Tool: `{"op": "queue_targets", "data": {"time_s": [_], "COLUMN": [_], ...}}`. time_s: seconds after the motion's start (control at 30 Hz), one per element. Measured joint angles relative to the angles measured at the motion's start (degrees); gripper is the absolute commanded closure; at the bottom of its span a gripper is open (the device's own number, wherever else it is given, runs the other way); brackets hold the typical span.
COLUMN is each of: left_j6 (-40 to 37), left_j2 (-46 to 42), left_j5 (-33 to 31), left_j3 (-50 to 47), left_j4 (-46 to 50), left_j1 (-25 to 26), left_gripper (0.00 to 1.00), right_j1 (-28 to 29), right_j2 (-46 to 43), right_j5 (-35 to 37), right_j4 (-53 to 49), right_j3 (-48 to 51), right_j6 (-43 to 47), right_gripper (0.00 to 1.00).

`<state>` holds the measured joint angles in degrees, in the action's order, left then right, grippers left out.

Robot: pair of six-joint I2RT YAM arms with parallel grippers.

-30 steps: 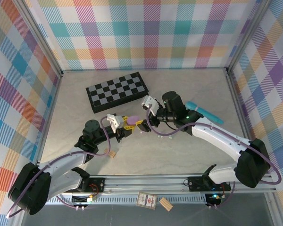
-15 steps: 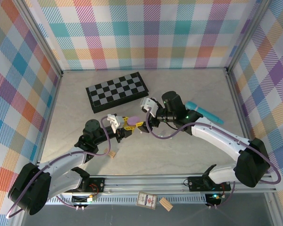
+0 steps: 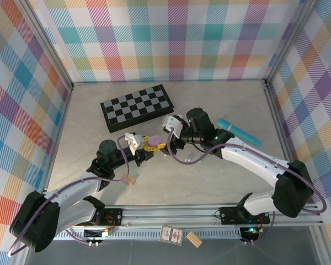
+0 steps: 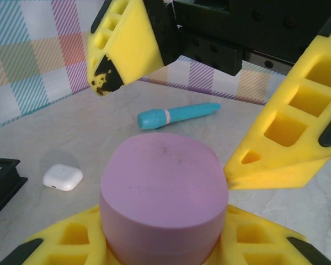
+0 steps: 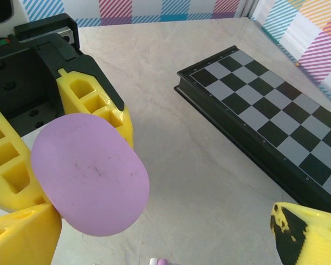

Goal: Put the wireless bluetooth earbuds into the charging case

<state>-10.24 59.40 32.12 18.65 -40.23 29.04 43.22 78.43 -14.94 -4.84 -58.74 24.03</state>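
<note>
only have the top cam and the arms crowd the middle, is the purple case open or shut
Observer: Shut. The left wrist camera shows the purple case closed, held between the yellow fingers of the left gripper.
Operator: right fingers on it yet
Observer: The right gripper is wide open, one finger on either side of the case.
Operator: any other case
Observer: A white case lies on the table beyond, near a teal pen.
</note>
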Motion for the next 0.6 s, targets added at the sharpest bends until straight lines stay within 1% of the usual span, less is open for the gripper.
{"op": "queue_targets", "data": {"time_s": [0.23,0.33,0.47,0.6], "left_j6": [0.0,-0.1,-0.1,-0.1], "left_j2": [0.0,0.0,0.0,-0.3], "left_j5": [-0.8,0.8,1.8,1.4], "left_j3": [0.1,0.1,0.1,0.1], "left_j4": [0.2,0.1,0.0,-0.3], "left_j1": [-0.2,-0.1,0.1,0.1], "left_gripper": [0.71,0.71,0.71,0.71], "right_j1": [0.1,-0.2,-0.5,-0.5], "right_j2": [-1.3,-1.8,-1.7,-0.8], "right_j5": [2.2,4.3,6.9,7.7], "right_j4": [3.5,6.2,6.6,6.1], "right_j3": [0.0,0.0,-0.1,-1.4], "right_j6": [-1.4,-2.1,-3.0,-4.1], "right_gripper": [0.04,0.04,0.04,0.03]}}
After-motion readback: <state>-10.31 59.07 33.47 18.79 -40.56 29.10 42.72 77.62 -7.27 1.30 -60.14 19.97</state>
